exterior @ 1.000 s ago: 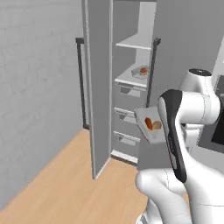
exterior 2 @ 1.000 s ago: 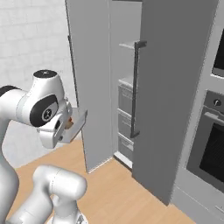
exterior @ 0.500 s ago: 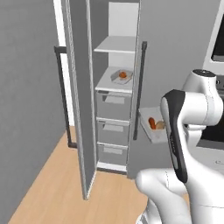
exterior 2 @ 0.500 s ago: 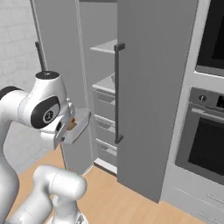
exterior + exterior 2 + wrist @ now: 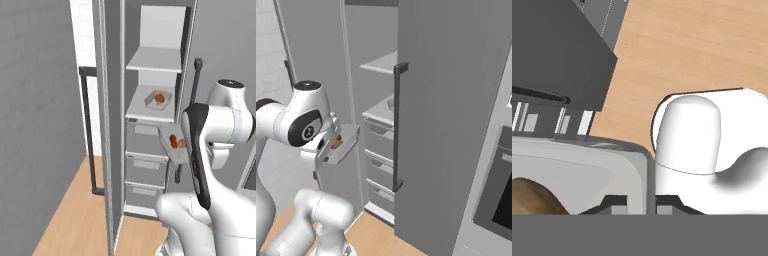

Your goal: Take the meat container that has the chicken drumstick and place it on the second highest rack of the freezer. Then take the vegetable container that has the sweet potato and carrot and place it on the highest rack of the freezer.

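Your end effector (image 5: pixel 642 202) is clamped on the rim of the vegetable container (image 5: pixel 172 145), carrot (image 5: pixel 173 140) and sweet potato (image 5: pixel 182 143) inside it. The freezer (image 5: pixel 150 125) stands open just ahead; beyond and above your end effector, the chicken drumstick (image 5: pixel 159 98) sits in its tray (image 5: pixel 150 103) on the lower shelf, the highest rack (image 5: pixel 155 61) above that.

We see vegetable container (image 5: pixel 172 145) only in part in left base view: arm covers its right side. Carrot (image 5: pixel 173 140) shows; sweet potato (image 5: pixel 181 144) barely peeks past arm. In right base view, tray contents mostly behind arm joint. In hand view, sweet potato (image 5: pixel 532 199) cut off at bottom left edge; container rim (image 5: pixel 638 172) cut off too. Gripper (image 5: pixel 641 205) tips barely rise above bottom band; grip point hidden. Chicken drumstick (image 5: pixel 159 98) too small for detail. Freezer (image 5: pixel 150 125) top and highest rack (image 5: pixel 156 61) far side partly hidden by door edge.
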Tool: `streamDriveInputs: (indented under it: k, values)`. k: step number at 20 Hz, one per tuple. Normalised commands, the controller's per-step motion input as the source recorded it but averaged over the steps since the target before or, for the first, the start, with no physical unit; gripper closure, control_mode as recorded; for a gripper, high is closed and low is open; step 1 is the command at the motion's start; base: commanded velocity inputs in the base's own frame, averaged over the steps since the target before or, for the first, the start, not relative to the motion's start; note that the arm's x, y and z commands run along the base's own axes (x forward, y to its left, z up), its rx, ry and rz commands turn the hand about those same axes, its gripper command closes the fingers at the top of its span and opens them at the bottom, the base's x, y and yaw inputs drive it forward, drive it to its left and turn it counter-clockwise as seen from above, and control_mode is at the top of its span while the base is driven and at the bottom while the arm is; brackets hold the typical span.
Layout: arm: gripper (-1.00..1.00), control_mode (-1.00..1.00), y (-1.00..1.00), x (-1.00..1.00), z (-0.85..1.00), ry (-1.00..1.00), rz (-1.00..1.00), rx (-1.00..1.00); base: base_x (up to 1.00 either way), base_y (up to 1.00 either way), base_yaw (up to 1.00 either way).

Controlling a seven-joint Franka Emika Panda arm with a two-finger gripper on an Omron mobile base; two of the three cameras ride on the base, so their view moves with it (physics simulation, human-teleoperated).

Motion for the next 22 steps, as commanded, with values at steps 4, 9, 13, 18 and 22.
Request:
streamDriveInputs:
  k: [4,9,13,18,22]
  values:
    - [1.0,1.0,0.0,0.0,0.0,0.0,0.0,0.0,0.8,-0.03,-0.01]
    - [1.0,1.0,0.0,0.0,0.0,0.0,0.0,0.0,0.67,0.4,0.0]
    - [1.0,1.0,0.0,0.0,0.0,0.0,0.0,0.0,0.69,0.08,-0.06]
    - [1.0,1.0,0.0,0.0,0.0,0.0,0.0,0.0,0.55,0.09,-0.05]
    - [1.0,1.0,0.0,0.0,0.0,0.0,0.0,0.0,0.46,0.15,-0.04]
